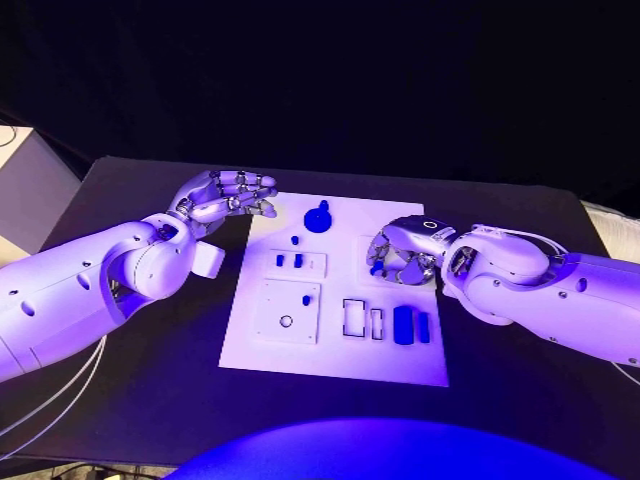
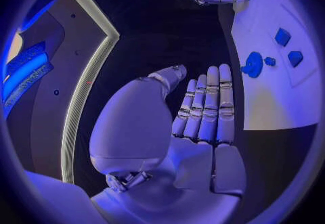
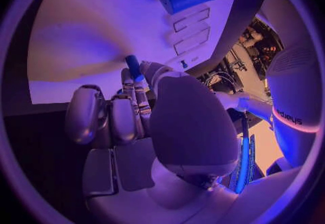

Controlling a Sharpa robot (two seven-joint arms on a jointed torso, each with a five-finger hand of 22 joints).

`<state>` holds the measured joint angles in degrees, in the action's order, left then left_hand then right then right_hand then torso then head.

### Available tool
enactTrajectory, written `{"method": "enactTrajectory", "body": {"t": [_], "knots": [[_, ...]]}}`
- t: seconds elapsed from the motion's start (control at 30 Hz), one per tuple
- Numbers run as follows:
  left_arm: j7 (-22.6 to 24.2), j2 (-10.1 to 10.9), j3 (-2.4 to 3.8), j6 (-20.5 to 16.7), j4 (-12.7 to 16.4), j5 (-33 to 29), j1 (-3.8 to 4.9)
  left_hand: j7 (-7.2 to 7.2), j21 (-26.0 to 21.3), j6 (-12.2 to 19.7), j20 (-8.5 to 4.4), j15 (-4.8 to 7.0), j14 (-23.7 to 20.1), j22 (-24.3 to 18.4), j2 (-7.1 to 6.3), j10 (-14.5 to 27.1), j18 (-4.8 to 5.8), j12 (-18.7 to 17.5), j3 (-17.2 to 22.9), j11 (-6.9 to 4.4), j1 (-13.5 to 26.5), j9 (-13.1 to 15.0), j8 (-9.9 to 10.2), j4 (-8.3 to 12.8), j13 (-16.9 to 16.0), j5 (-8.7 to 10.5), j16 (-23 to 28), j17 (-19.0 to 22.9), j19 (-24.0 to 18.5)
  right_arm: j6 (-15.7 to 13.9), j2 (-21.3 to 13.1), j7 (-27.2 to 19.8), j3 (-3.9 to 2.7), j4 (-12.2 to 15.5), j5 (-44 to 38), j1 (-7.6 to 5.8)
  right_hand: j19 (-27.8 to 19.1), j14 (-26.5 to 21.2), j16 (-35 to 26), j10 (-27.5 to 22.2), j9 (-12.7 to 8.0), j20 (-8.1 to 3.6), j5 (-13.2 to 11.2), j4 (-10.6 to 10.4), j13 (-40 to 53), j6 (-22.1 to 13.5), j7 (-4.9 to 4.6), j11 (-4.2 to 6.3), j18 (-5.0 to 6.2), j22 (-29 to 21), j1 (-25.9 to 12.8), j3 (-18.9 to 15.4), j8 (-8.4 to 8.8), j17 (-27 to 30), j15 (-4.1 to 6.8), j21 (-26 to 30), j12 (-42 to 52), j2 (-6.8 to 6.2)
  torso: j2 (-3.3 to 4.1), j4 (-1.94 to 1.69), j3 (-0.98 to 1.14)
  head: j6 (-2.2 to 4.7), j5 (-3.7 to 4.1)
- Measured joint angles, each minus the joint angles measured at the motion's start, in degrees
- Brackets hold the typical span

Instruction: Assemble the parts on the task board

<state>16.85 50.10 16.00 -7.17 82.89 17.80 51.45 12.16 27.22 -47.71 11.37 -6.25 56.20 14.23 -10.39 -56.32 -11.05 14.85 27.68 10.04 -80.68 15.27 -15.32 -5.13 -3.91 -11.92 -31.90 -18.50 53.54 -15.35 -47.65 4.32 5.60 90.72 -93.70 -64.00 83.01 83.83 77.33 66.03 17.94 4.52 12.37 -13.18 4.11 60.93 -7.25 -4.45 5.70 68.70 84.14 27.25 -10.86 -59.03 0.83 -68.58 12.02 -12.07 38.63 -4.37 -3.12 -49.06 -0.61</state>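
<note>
Silver right hand (image 1: 402,256) pinches a small blue part (image 3: 132,65) (left hand (image 1: 228,193) fingers spread, empty).

The right hand (image 1: 402,252) hides part of the task board (image 1: 335,362) — the blue part (image 3: 132,66) it pinches mostly covered

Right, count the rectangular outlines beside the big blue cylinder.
2: a wider outline and a narrower outline, side by side on the white board between the square plate and the blue cylinder. The right hand, holding a small blue piece, may hide others.
</note>
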Motion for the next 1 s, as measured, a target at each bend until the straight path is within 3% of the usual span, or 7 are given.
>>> {"method": "enactTrajectory", "body": {"t": [0.2, 0.4, 0.43, 0.5, 0.77, 1.0], "knots": [[-0.13, 0.03, 0.0, 0.16, -0.08, -0.57, 0.0, 0.0, 0.0, 0.0, 0.0, 0.0, 0.0, 0.0, 0.0, 0.0, 0.0, 0.0, 0.0, 0.0, 0.0, 0.0, 0.0, 0.0, 0.0, 0.0, 0.0, 0.0, 0.0, -0.65, 0.03, 0.61, 0.06, 0.11, -0.75, 0.12, 0.0, 0.0, 0.24, 0.38, 0.82, 0.0, -1.65, 2.38, 0.09, 0.0, 0.0, -0.23, 0.0, 0.87, 0.0, 2.84, -0.44, -0.55, 0.0, -0.53, -0.82, 0.0, 0.0, -0.01, 0.01, -0.05, 0.0], [-0.24, 0.03, 0.0, 0.28, -0.12, -0.88, 0.0, 0.0, 0.0, 0.0, 0.0, 0.0, 0.0, 0.0, 0.0, 0.21, 0.0, 0.0, 0.0, -0.21, 0.0, 0.0, 0.0, 0.0, 0.0, 0.0, 0.0, -0.07, 0.0, -1.45, 0.02, 1.11, 0.12, 0.46, -1.8, 0.26, 0.2, 0.21, 0.5, 1.24, 1.88, -0.2, -3.62, 5.23, 0.09, 0.69, -0.12, -1.09, 0.01, 1.94, 0.09, 5.69, -1.55, -1.02, 0.2, -1.47, -1.51, 0.1, 0.01, -0.01, 0.01, -0.18, 0.08], [-0.26, 0.03, 0.0, 0.3, -0.13, -0.93, 0.0, 0.0, 0.0, 0.0, 0.0, 0.0, 0.0, 0.0, 0.0, 0.21, 0.01, 0.0, 0.0, -0.21, 0.0, 0.0, 0.0, 0.0, 0.0, 0.0, 0.0, -0.07, 0.0, -1.72, -0.01, 1.17, 0.13, 0.57, -2.03, 0.29, 0.34, 0.21, 0.5, 1.53, 2.1, -0.35, -3.87, 5.86, 0.09, 0.88, 0.06, -1.38, -0.81, 2.42, 0.01, 6.32, -2.01, -1.02, 0.2, -2.02, -1.66, 0.19, 0.01, 0.0, 0.01, -0.18, 0.09], [-0.29, 0.03, 0.0, 0.33, -0.15, -1.0, 0.0, 0.0, 0.0, 0.0, 0.0, 0.0, 0.0, 0.0, 0.0, 0.21, 0.0, 0.0, 0.0, -0.21, 0.0, 0.0, 0.0, 0.0, 0.0, 0.0, 0.0, -0.07, 0.0, -2.2, -0.07, 1.26, 0.14, 0.86, -2.38, 0.33, 0.61, 0.08, 0.5, 2.02, 2.58, -0.62, -4.31, 6.39, 0.1, 1.21, 0.39, -1.87, -0.89, 3.93, -0.17, 7.03, -2.47, -1.04, 0.49, -3.5, -1.79, 0.38, 0.01, 0.0, 0.01, -0.19, 0.1], [-0.38, 0.0, 0.0, 0.46, -0.22, -1.15, -0.01, 0.0, 0.0, 0.0, 0.0, 0.0, 0.0, -0.06, 0.0, 0.43, 0.0, -0.01, 0.0, 0.0, 0.0, -0.06, 0.0, 0.0, 0.0, 0.0, 0.0, -0.06, 0.0, -4.45, -1.19, 1.72, 0.04, 3.57, -3.37, 0.37, 0.61, 0.21, 0.5, 2.53, 3.53, -0.62, -5.19, 6.61, 0.15, 1.21, 0.41, -2.38, -0.89, 5.71, -1.01, 7.39, -3.1, -1.23, 0.6, -5.15, -1.73, 1.23, -0.01, 0.01, 0.0, -0.13, 0.11], [-0.4, -0.36, 0.0, 0.47, -0.43, -1.16, -0.02, 0.0, -0.22, 0.0, 0.0, 0.0, 0.0, -0.05, 0.0, 0.43, 0.0, -0.01, 0.0, 0.0, 0.0, -0.05, 0.0, 0.0, 0.0, 0.0, 0.0, -0.11, 0.0, -5.86, -3.0, 1.96, -0.49, 9.16, -3.9, -0.37, 0.61, 0.21, 0.5, 2.53, 3.59, -0.62, -5.28, 6.62, 0.16, 1.21, 0.41, -2.38, -0.88, 5.95, -1.03, 7.41, -3.1, -1.36, 0.6, -5.19, -1.74, 1.24, -0.1, 0.04, -0.06, -0.02, -0.18]]}}
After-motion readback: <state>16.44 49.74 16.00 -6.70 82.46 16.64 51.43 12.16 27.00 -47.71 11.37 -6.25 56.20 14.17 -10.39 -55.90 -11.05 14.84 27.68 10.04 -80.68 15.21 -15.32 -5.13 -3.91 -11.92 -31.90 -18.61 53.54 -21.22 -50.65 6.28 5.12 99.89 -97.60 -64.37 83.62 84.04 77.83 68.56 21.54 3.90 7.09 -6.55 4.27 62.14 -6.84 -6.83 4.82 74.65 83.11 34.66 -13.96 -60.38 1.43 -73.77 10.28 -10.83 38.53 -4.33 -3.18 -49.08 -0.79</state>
